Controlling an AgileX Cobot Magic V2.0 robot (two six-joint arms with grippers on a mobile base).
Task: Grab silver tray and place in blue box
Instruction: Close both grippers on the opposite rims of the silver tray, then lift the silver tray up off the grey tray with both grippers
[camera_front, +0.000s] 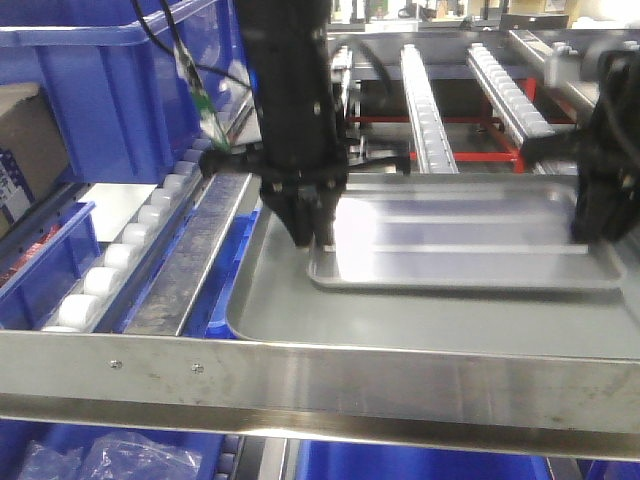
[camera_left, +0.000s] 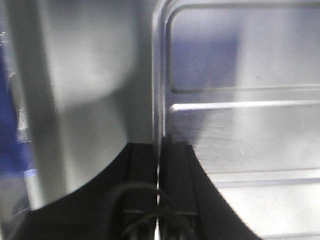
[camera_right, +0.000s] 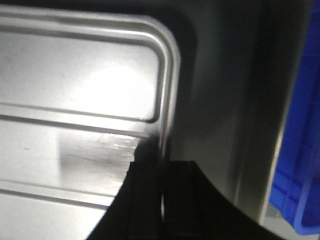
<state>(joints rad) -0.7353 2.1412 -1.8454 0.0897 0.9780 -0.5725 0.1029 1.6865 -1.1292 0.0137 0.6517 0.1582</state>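
Silver ribbed metal tray (camera_front: 470, 250): flat inside larger dull grey tray (camera_front: 400, 325).
Left gripper (camera_front: 313, 240): jaws clenched over left rim.
Right gripper (camera_right: 163, 172): jaws clenched over right rim.
Why: opposite-end hold, likely for level lift.

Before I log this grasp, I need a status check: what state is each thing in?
Silver tray: lying flat in the grey tray, gripped at both ends.
Grey tray: holding the silver tray.
Left fingers: shut on the silver tray's rim.
Right fingers: shut on its opposite rim.
Blue box: silver tray not in it.
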